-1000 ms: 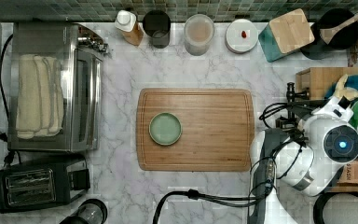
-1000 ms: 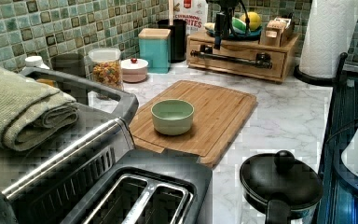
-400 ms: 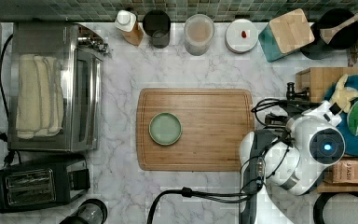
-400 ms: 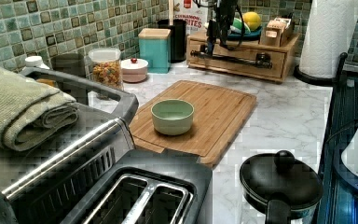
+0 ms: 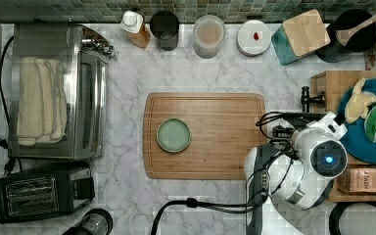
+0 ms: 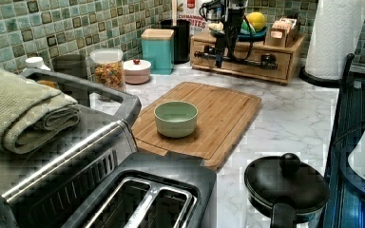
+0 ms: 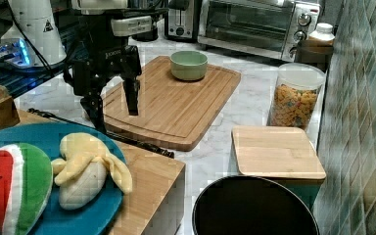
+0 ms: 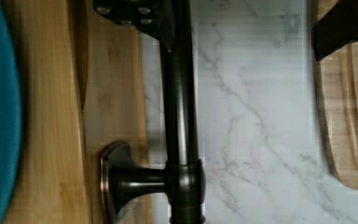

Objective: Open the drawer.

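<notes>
Over the drawer (image 6: pixel 247 59), the gripper (image 7: pixel 112 105) is hanging with fingers spread wide, above the black bar handle (image 8: pixel 179 112)

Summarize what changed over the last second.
The arm swung toward the drawer and lowered: in the left view the gripper came down a little, still above the handle. Its fingers are spread, one on each side of the bar, not closed on it. The drawer looks shut as before. The bowl, cutting board and jars have not moved.
</notes>
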`<act>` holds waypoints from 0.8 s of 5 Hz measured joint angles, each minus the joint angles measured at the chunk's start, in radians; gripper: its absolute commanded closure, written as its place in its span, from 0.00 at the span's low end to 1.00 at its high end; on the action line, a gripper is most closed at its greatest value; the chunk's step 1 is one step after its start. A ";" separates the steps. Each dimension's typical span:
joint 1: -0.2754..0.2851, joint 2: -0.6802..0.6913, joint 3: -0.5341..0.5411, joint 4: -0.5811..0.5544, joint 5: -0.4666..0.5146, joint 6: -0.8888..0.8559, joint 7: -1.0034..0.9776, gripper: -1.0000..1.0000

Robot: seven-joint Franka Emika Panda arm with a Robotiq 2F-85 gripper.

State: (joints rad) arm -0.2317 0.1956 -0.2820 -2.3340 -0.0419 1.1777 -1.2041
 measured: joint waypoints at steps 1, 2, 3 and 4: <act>0.012 0.011 -0.041 -0.008 -0.050 0.068 0.001 0.00; -0.015 0.012 -0.043 -0.004 -0.052 -0.025 -0.017 0.00; -0.062 0.027 -0.015 -0.012 0.061 -0.048 -0.100 0.00; -0.091 0.050 0.027 -0.010 0.189 -0.028 -0.139 0.00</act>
State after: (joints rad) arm -0.3230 0.2451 -0.2554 -2.3438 0.1469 1.1494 -1.3428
